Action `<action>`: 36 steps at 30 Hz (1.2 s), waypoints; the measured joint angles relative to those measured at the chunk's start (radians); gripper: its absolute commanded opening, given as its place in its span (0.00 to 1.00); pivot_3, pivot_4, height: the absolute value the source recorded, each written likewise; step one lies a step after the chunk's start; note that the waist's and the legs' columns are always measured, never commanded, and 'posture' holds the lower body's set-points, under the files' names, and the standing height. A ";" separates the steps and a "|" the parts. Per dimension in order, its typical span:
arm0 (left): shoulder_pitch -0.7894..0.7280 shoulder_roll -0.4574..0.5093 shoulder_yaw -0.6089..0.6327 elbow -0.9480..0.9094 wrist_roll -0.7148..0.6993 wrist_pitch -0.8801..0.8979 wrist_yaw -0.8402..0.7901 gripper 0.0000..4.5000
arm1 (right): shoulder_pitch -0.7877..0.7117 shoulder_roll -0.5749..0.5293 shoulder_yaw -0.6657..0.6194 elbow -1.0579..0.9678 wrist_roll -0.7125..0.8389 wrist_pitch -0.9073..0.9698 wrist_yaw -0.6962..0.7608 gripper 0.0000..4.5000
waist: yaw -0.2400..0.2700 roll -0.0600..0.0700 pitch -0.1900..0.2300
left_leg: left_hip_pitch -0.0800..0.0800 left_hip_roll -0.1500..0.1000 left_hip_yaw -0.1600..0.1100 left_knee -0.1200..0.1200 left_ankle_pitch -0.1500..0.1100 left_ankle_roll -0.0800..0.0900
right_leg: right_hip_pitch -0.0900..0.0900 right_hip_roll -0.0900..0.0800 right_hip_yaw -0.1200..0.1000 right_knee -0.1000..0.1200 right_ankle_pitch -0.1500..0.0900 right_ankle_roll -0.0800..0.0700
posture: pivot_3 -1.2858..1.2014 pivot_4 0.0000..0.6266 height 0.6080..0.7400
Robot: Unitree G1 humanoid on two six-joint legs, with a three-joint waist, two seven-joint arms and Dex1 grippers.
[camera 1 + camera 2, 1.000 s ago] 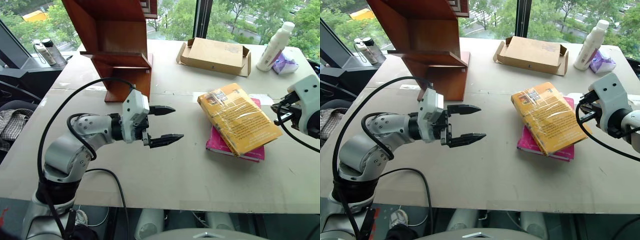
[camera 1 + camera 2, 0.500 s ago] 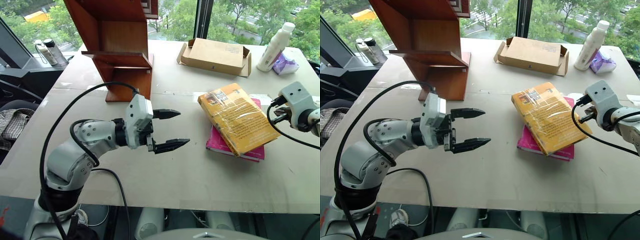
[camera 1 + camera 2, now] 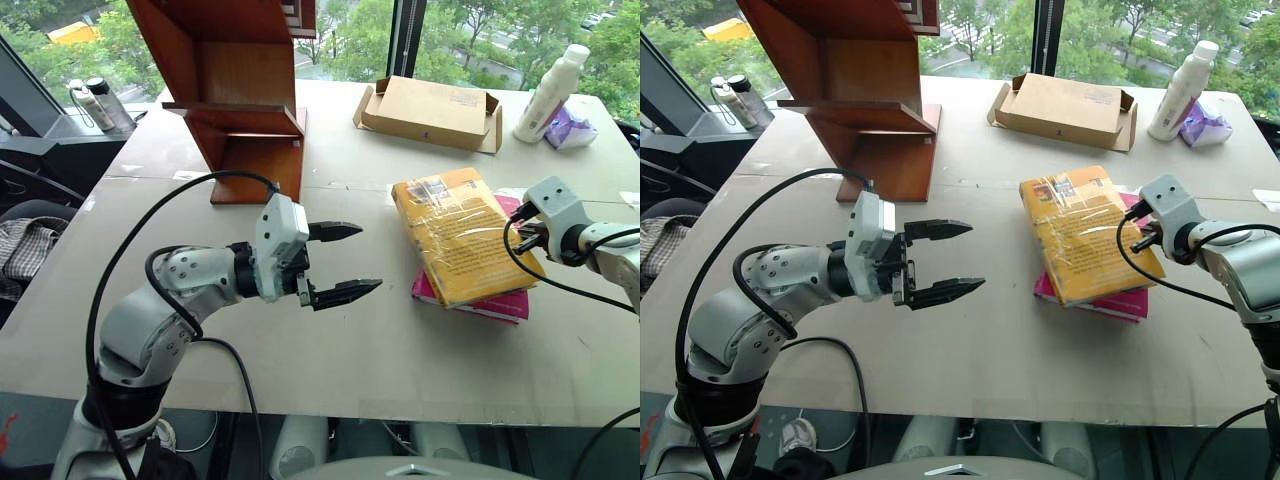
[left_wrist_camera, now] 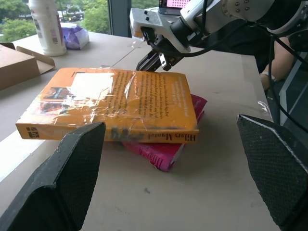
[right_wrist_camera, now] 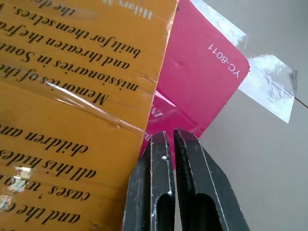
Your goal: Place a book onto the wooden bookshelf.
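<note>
The right gripper (image 5: 168,137) is seen with its two black fingers pressed together, nothing held between them. Its tips are set at the right-hand edge of the book (image 3: 1085,236), just where the yellow-orange cover overhangs the magenta-pink book (image 5: 197,72) beneath; whether the tips actually touch the cover edge cannot be told. The gripper is angled downward toward the table (image 3: 990,340).

The left gripper (image 3: 340,262) is held out level above the table, well apart from the books, with its jaws spread wide and empty. It is pointed across toward the stack, and the yellow spine with dark lettering is faced toward it in the left wrist view.

The book is laid flat on top of the pink one, turned slightly askew so that a strip of pink is left showing along the near and right edges. Its glossy plastic wrap is wrinkled, and a small picture is printed near the far corner of the cover.

The wooden bookshelf (image 3: 235,95) is stood upright at the far left of the table, well apart from the books. A flat cardboard box (image 3: 430,110) is placed at the far middle, and a white bottle (image 3: 552,92) with a purple packet (image 3: 570,127) beside it is set at the far right.
</note>
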 measured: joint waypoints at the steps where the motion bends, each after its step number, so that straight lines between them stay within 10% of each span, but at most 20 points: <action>1: 0.006 0.000 0.000 0.006 0.007 -0.004 -0.001 0.99 | 0.000 0.013 0.000 -0.019 -0.003 0.008 0.000 0.01 | 0.000 0.000 0.000 | 0.000 0.000 0.000 0.000 0.000 0.000 | 0.000 0.000 0.000 0.000 0.000 0.000 | 0.52 0.24 0.95; 9: 0.018 -0.014 -0.004 0.056 0.035 -0.017 0.001 0.99 | 0.198 0.015 -0.249 -0.216 0.022 -0.056 0.062 0.06 | 0.017 0.000 0.000 | -0.001 -0.001 -0.001 0.000 0.000 0.000 | 0.000 -0.001 -0.002 0.000 0.000 0.001 | 0.52 0.24 0.95; 19: -0.184 -0.047 -0.044 0.360 0.010 0.213 0.022 0.99 | 0.717 0.093 -1.114 -0.592 0.444 -0.124 0.534 0.95 | 0.020 0.000 -0.001 | 0.003 0.001 -0.008 0.003 -0.002 0.004 | 0.007 0.003 -0.004 0.001 -0.004 0.001 | 0.52 0.24 0.95; 36: -0.613 -0.429 0.090 1.170 -0.064 0.692 0.181 0.99 | 1.061 0.180 -1.315 -0.480 0.535 -0.411 0.733 0.98 | 0.004 -0.002 0.000 | 0.001 0.000 -0.010 0.009 -0.003 0.004 | 0.008 0.003 -0.004 0.001 -0.004 0.001 | 0.52 0.24 0.95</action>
